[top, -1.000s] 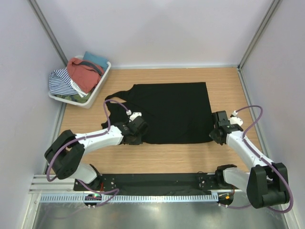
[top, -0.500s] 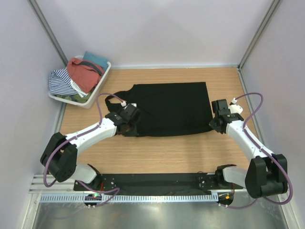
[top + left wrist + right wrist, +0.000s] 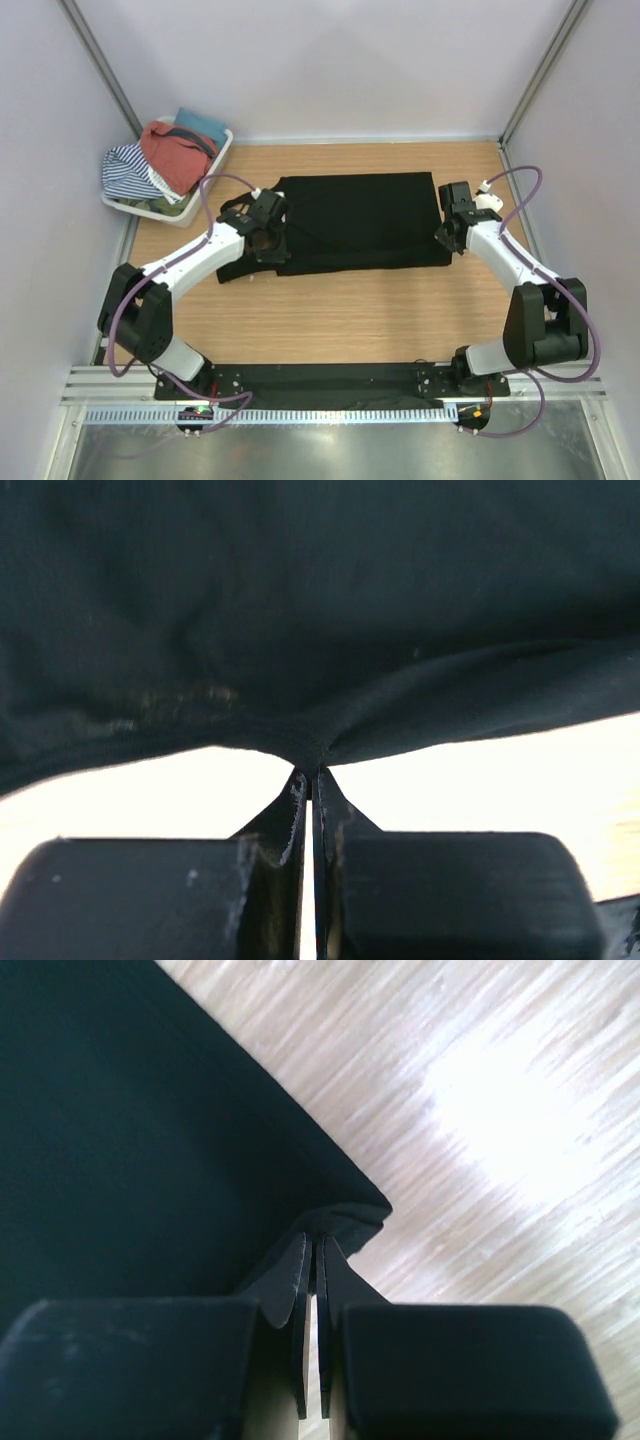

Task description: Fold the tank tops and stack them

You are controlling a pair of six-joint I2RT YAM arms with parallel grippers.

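From above, the black tank top (image 3: 360,215) lies spread on the table (image 3: 400,320). It is gripped at both ends, probably to fold it evenly.

Left wrist: the left gripper (image 3: 312,772) is clamped on its edge.

Right wrist: the right gripper (image 3: 316,1240) pinches its corner.

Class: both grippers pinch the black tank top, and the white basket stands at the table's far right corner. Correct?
No: the white basket stands at the far left corner, per the top external view. Left gripper and right gripper do pinch the black tank top.
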